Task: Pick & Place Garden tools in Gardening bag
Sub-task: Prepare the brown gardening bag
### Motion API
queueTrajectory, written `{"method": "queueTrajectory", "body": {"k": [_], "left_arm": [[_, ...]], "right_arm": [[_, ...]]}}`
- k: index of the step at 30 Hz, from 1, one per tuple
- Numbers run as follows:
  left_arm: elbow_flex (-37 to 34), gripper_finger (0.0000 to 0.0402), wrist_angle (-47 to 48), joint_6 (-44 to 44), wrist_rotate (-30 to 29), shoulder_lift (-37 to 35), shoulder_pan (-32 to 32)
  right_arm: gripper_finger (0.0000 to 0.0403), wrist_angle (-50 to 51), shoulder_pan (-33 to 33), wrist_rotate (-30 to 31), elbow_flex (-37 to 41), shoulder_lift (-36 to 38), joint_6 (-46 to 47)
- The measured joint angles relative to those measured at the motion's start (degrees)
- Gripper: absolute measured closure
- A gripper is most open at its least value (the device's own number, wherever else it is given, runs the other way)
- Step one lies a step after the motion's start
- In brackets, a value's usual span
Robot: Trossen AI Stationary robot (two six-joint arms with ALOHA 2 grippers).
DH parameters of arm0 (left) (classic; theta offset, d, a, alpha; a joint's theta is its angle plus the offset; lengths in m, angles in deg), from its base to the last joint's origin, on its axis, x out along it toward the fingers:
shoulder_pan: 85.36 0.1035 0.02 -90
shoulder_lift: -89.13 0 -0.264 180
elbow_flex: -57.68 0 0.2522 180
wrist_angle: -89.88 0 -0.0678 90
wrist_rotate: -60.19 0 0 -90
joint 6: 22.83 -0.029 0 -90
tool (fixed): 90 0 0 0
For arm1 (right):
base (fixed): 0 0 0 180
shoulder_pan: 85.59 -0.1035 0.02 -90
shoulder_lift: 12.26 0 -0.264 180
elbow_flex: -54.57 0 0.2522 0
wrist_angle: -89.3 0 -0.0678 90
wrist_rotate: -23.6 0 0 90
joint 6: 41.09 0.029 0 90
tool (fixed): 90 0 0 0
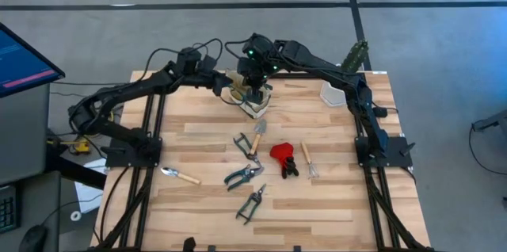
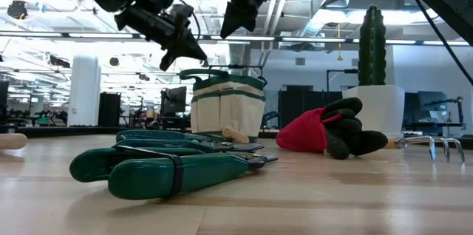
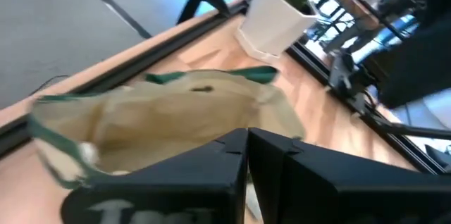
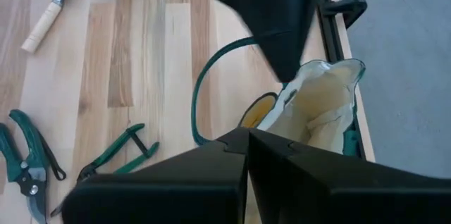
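Observation:
The cream gardening bag (image 1: 252,106) with green trim stands upright on its base at the table's far middle, mouth open (image 3: 176,111) (image 4: 320,101). My right gripper (image 1: 255,89) (image 4: 248,132) hangs shut above its mouth, holding nothing. My left gripper (image 1: 228,87) (image 2: 185,49) is shut just left of and above the bag, slanting down toward it, also holding nothing. The garden tools lie flat on the table nearer the front: a trowel (image 1: 255,135), green pruning shears (image 1: 242,176), a red-and-black glove (image 1: 283,157), a thin wooden-handled tool (image 1: 309,159).
A white pot (image 1: 334,93) with a green cactus (image 2: 372,43) stands right of the bag. A second pair of green shears (image 1: 251,203) lies near the front, and a wooden-handled tool (image 1: 182,176) lies apart at the left. Bare wood shows along the near edge.

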Motion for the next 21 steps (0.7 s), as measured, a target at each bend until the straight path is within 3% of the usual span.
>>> {"method": "queueTrajectory", "body": {"k": [14, 21], "left_arm": [[2.55, 0.04, 5.9, -2.93, 0.2, 1.99, 3.29], [2.57, 0.04, 5.85, -4.14, -1.28, -0.87, 3.44]], "right_arm": [[0.0403, 1.19, 1.18, -0.31, 0.24, -4.43, 0.74], [0.0403, -5.24, 0.15, -0.53, 0.04, -5.15, 4.55]]}}
